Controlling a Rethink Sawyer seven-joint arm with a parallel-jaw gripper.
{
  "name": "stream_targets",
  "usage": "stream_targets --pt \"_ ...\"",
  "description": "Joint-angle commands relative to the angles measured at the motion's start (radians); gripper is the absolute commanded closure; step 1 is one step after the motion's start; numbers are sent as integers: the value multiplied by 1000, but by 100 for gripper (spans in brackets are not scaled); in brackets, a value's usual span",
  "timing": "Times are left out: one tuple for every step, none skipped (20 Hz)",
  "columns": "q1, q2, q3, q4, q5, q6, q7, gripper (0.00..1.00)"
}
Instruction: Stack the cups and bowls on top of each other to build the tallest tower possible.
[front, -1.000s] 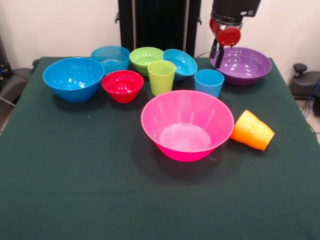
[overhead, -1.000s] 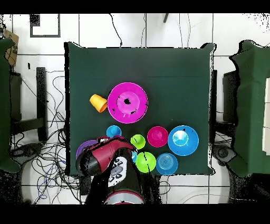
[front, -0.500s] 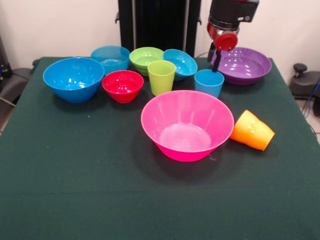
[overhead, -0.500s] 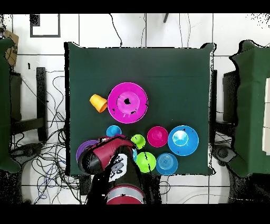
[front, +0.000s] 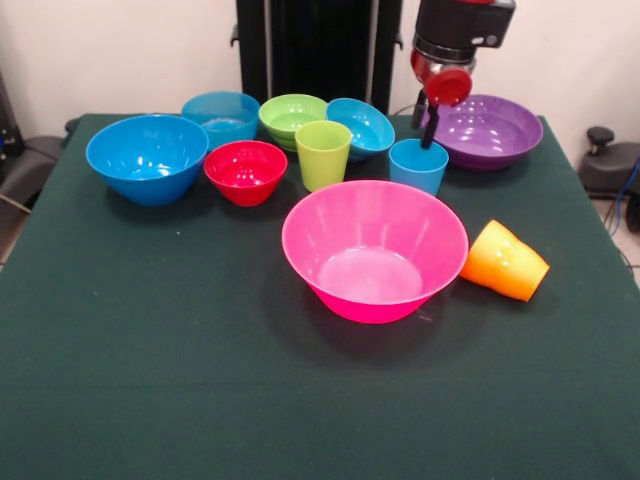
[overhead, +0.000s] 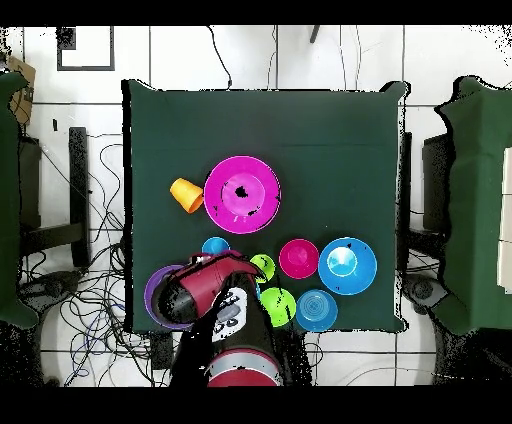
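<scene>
Light blue cup (front: 418, 165) stands upright on the green table (front: 150, 350), between the pink bowl (front: 374, 248) and the purple bowl (front: 482, 130). Gripper (front: 428, 125) hangs right over the cup's far rim, dark fingertips dipping to about rim level; contact cannot be judged. The jaws are spread wide, though the fingers partly overlap in the front view and the arm hides them from above.

Arm (front: 455, 40) comes down steeply from the top edge, red wrist knuckle just above the fingers, black housing above that. In the overhead view the red and black arm (overhead: 205, 290) lies across the purple bowl (overhead: 155, 300) and reaches toward the light blue cup (overhead: 213, 246), which shows just past its tip.

Pink bowl sits open side up near table centre, nothing inside. Orange cup (front: 505, 261) lies on its side just beside the pink bowl, mouth toward it.

Back row, all upright and separate: large blue bowl (front: 147, 157), red bowl (front: 245, 170), green cup (front: 323, 154). Behind them: cyan bowl (front: 221, 116), green bowl (front: 292, 118), small blue bowl (front: 362, 126), tilted. Green bowl and small blue bowl touch or overlap. Nothing stacked.
</scene>
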Motion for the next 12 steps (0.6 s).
stream_targets --pt "-7 89 28 -105 -64 -7 -146 0" --pt "-10 99 24 -111 -71 -14 -147 0" --pt "-12 105 24 -115 -73 -17 -148 0" --pt "-12 110 25 -119 -74 -19 -148 0" --pt "-13 116 26 -123 -76 -21 -148 0" --pt "-6 119 21 -129 -75 -18 -142 0" --pt "-4 120 17 -129 -77 -19 -139 0" --pt "0 124 14 -132 -78 -20 -134 0" --pt "4 128 12 -135 -79 -22 -130 0" --pt "6 134 10 -141 -80 -22 -129 0" --pt "10 140 7 -144 -81 -26 -125 0" --pt "11 145 4 -146 -82 -27 -123 0"
